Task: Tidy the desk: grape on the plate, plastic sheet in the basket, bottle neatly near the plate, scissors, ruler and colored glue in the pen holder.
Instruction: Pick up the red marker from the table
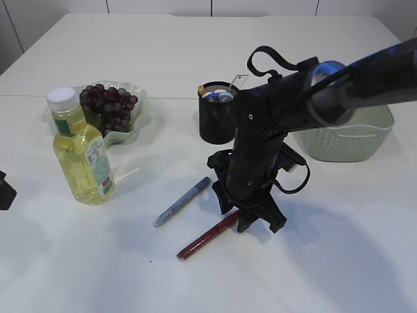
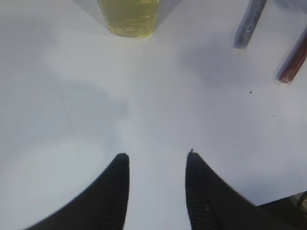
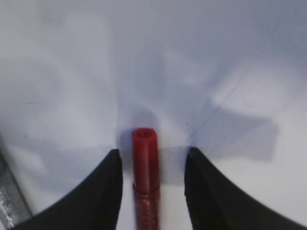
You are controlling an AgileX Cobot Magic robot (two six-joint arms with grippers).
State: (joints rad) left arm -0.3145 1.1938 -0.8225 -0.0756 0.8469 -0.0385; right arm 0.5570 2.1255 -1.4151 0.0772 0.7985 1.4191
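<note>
Right now, in the exterior view, the right gripper [image 1: 251, 218] is lowered at lower centre over the red glue stick [image 1: 207, 238]; the silver glue stick [image 1: 182, 202] lies just left.

Left wrist view: the left gripper [image 2: 157, 155] hangs over bare table [image 2: 72, 96], fingers parted, holding nothing; the bottle [image 2: 128, 17] sits at the top edge.

Right wrist view: parted fingers [image 3: 103, 191] straddle the red stick without visibly touching it.

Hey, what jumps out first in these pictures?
The right gripper is down at the table, its open jaws straddling a red glue stick. A silver glue stick lies just left of it, and a yellow bottle stands by the plate of grapes.
</note>
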